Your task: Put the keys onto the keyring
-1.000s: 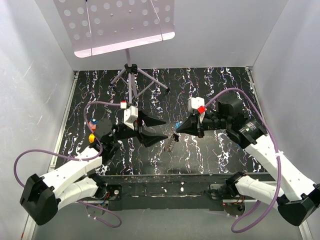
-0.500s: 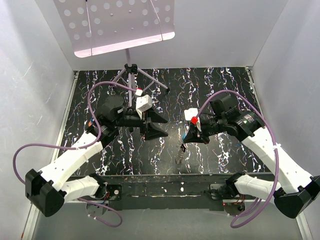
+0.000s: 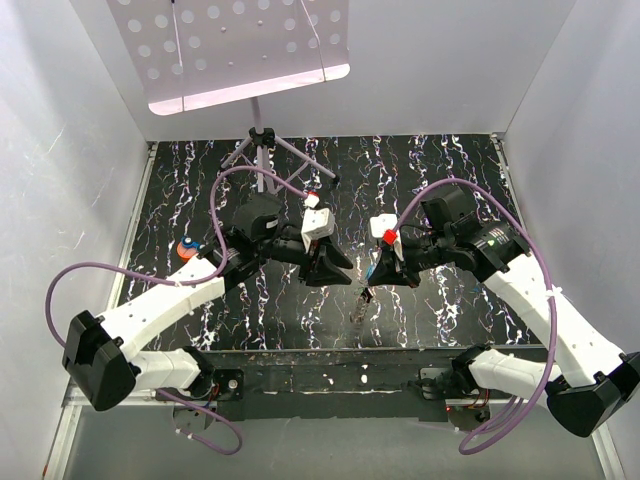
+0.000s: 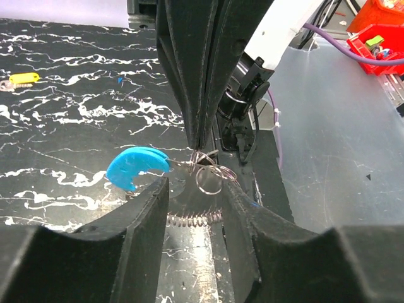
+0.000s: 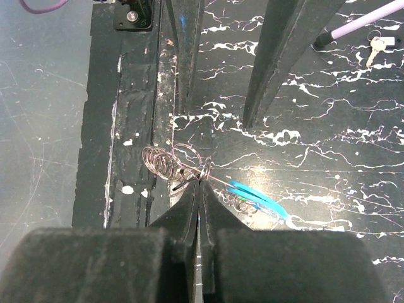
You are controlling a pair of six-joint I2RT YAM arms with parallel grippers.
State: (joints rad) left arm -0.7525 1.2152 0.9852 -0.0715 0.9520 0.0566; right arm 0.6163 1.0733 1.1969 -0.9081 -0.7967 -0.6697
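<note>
The keyring hangs from my right gripper [image 5: 201, 180], which is shut on one of its thin wire rings [image 5: 203, 169]. Its blue clip [image 5: 257, 195] sticks out to the right and a tangle of wire coils [image 5: 163, 161] to the left. In the top view the keyring [image 3: 361, 300] dangles below the right gripper [image 3: 374, 282]. My left gripper [image 4: 196, 197] faces it, jaws apart, with a ring [image 4: 208, 178] and a coil [image 4: 192, 219] between the fingers and the blue clip [image 4: 134, 166] just left. One silver key [image 5: 375, 43] lies far off on the mat; a yellow-tagged key [image 4: 20, 78] lies elsewhere.
A music stand [image 3: 240, 50] on a tripod [image 3: 262, 138] stands at the back of the marbled mat [image 3: 450, 160]. A red and blue tag [image 3: 187, 247] lies at the mat's left side. White walls close in both sides; a black rail [image 3: 330, 365] runs along the front.
My left gripper swung right, up to the hanging keyring, and its jaws narrowed. The right gripper dropped slightly with the keyring, then held still.
</note>
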